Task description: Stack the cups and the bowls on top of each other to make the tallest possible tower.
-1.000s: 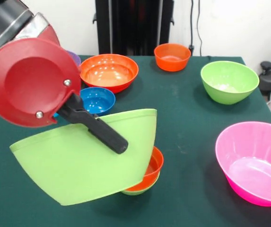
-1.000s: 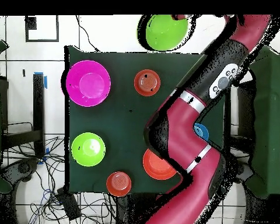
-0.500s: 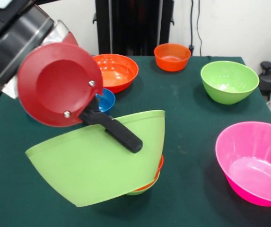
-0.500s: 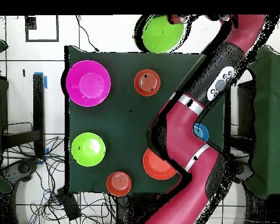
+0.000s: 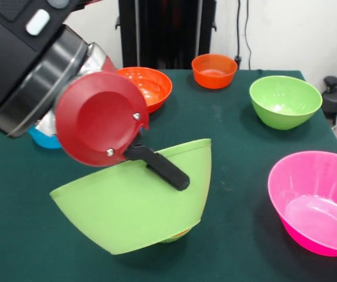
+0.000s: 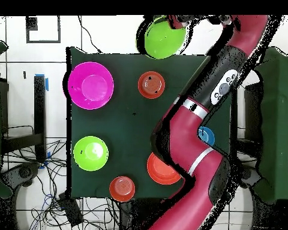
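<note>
My gripper [image 5: 177,176] is shut on the rim of a large lime green bowl [image 5: 133,202]. One black finger [image 5: 156,166] lies on its outer wall; the other is hidden inside. The bowl is tilted, mouth toward the arm, and is held high in front of the small tower [image 5: 177,237]. Only a sliver of the tower's green base and orange bowl shows under it. They do not touch. In the overhead view the held bowl [image 6: 163,37] shows near the top edge and the tower's orange bowl [image 6: 151,84] below it.
On the green table [image 5: 239,147] stand a pink bowl [image 5: 315,200], a lime green bowl [image 5: 284,100], a small orange bowl [image 5: 214,69], a wide orange bowl [image 5: 150,85] and a blue bowl [image 5: 43,140] half hidden behind my arm [image 5: 33,70].
My gripper has carried the large lime green bowl rightward and lower. It now covers nearly all of the orange bowl of the tower. The blue bowl is now hidden less by the arm.
</note>
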Robot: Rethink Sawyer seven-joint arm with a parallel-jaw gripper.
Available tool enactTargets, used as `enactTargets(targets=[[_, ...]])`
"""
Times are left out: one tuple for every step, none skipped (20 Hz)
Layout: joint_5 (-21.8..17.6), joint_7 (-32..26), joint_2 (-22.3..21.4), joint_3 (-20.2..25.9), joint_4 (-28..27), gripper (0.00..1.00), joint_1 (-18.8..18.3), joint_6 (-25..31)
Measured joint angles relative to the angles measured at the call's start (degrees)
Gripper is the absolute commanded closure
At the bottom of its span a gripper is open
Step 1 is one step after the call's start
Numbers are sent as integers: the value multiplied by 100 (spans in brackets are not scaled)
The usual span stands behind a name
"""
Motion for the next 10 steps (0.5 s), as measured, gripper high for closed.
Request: enactTargets(targets=[[7, 0, -4, -22, 0, 100, 5, 26], [17, 0, -12, -62, 0, 100, 13, 75], [31, 0, -22, -101, 0, 100, 23, 145], [45, 0, -31, -139, 1, 100, 33, 215], [68, 0, -36, -159, 1, 100, 41, 285], [80, 0, -38, -164, 0, 100, 44, 314], [132, 0, -46, -175, 0, 100, 57, 429], [157, 0, -50, -177, 0, 100, 62, 481], [238, 0, -64, -176, 1, 100, 80, 634], [274, 0, -72, -176, 1, 100, 93, 707]])
